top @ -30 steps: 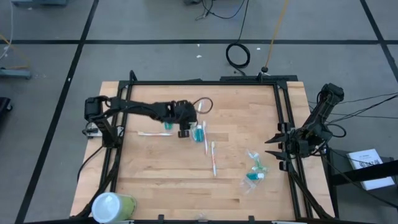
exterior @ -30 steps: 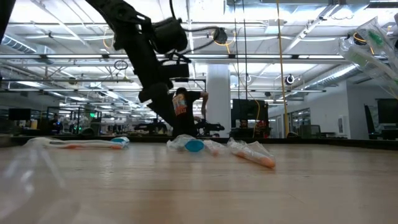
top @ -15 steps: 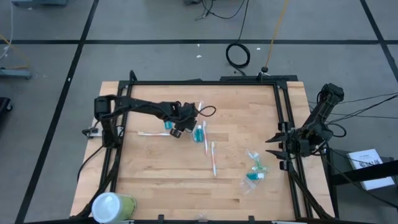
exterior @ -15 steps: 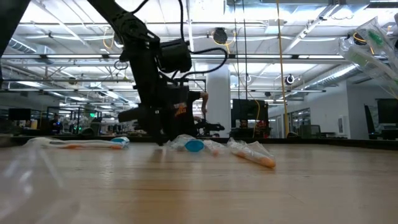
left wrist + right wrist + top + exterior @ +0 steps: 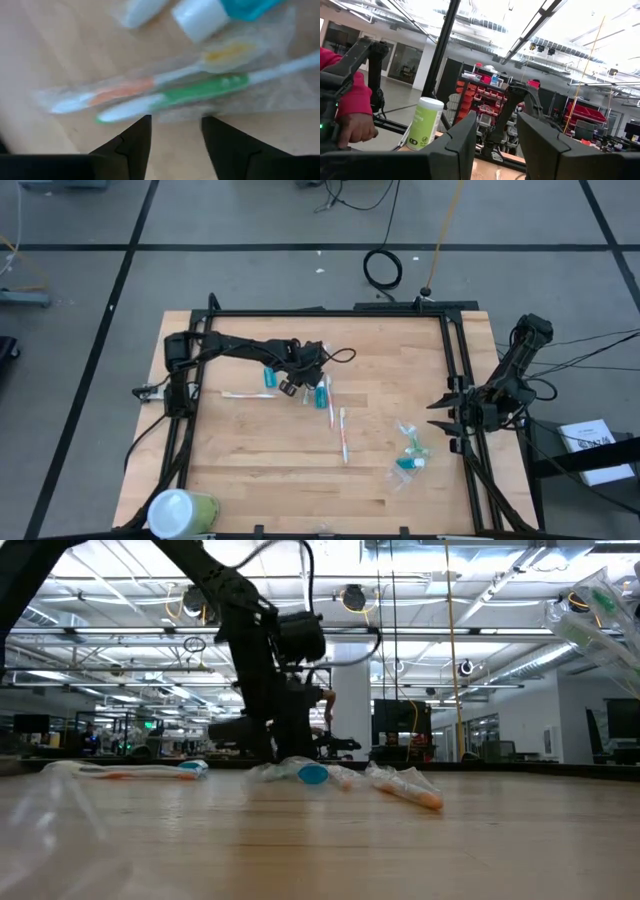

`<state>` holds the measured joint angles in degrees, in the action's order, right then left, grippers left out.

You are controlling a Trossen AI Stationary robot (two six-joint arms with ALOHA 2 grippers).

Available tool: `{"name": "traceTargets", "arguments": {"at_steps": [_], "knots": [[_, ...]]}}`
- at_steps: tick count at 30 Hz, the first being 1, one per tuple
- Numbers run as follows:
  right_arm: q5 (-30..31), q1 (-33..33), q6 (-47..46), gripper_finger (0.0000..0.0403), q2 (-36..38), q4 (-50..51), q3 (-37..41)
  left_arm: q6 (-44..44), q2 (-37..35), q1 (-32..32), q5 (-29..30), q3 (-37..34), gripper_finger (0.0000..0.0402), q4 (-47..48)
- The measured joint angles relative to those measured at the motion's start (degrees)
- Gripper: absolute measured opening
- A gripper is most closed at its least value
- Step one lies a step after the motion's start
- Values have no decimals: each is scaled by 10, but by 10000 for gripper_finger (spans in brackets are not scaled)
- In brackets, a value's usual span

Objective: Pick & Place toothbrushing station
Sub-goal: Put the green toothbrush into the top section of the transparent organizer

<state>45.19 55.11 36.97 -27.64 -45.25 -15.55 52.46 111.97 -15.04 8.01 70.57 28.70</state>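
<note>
Toothbrushes in a clear wrapper (image 5: 165,92), one orange and one green, lie on the wooden table (image 5: 260,470) just ahead of the left gripper (image 5: 172,127), whose fingers stand parted with nothing between them. A teal tube (image 5: 321,393) sits at the gripper's 3 o'clock in the high view. The right gripper (image 5: 447,420), fingers apart, waits at the table's 3 o'clock edge.

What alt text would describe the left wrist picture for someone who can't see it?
The left claw, its two dark fingers apart, hovers over a clear wrapper holding an orange toothbrush and a green toothbrush on the wooden table. A teal tube with a white cap lies beyond.
</note>
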Motion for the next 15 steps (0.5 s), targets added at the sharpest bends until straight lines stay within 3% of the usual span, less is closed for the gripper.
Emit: {"name": "traceTargets", "arguments": {"at_steps": [7,15], "knots": [[15,0,-1,132,0,4,0,-3,41,8,7,4,183,25],[14,0,1,132,0,4,0,-115,12,36,21,-2,184,42]]}}
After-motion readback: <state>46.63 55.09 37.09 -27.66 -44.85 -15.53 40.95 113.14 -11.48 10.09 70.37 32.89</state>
